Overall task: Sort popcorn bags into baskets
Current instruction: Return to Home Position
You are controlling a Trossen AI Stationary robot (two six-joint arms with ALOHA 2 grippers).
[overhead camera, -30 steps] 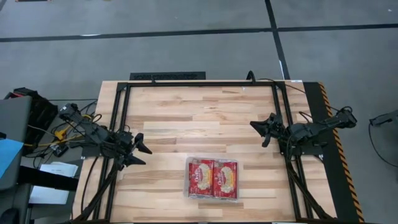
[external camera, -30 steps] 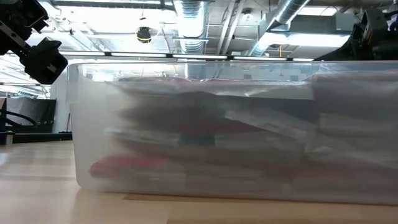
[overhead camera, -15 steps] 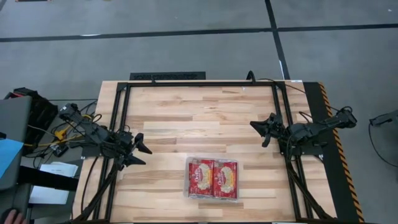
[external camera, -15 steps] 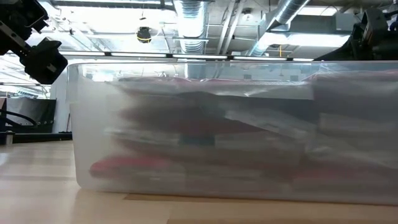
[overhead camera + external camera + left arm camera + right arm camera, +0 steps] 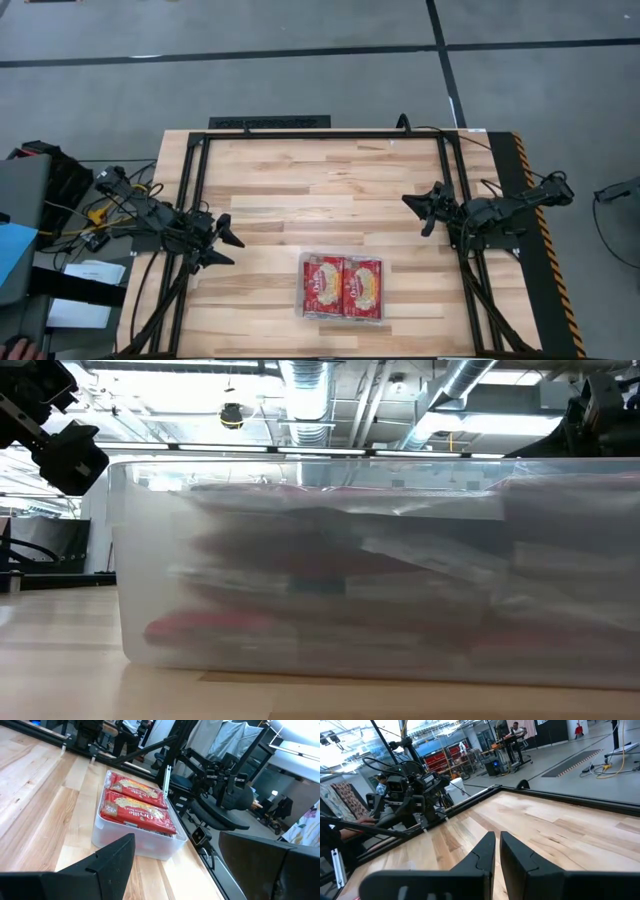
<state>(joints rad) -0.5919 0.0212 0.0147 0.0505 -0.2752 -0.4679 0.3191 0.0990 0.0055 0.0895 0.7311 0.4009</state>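
A clear plastic bin (image 5: 342, 316) stands flat on the table near its near edge, between the two arms. Red popcorn packets fill it; two lie side by side on top (image 5: 324, 285) (image 5: 363, 286), and more show stacked beneath through the bin's wall (image 5: 300, 575). The left wrist view shows the bin (image 5: 127, 840) and its top packets (image 5: 137, 802) ahead. My left gripper (image 5: 234, 250) hovers open by the table's left side, left of the bin. My right gripper (image 5: 418, 212) hovers shut by the right side, beyond the bin.
A black metal frame (image 5: 320, 134) runs round the tabletop's edges. Bare wood (image 5: 320, 190) stretches from the bin to the far edge. Cables and boxes (image 5: 60, 200) sit off the table's left side. A person's hand (image 5: 20, 350) shows by the near left corner.
Neither arm nor the bin has moved. A person's hand has come into view off the table's near left corner.
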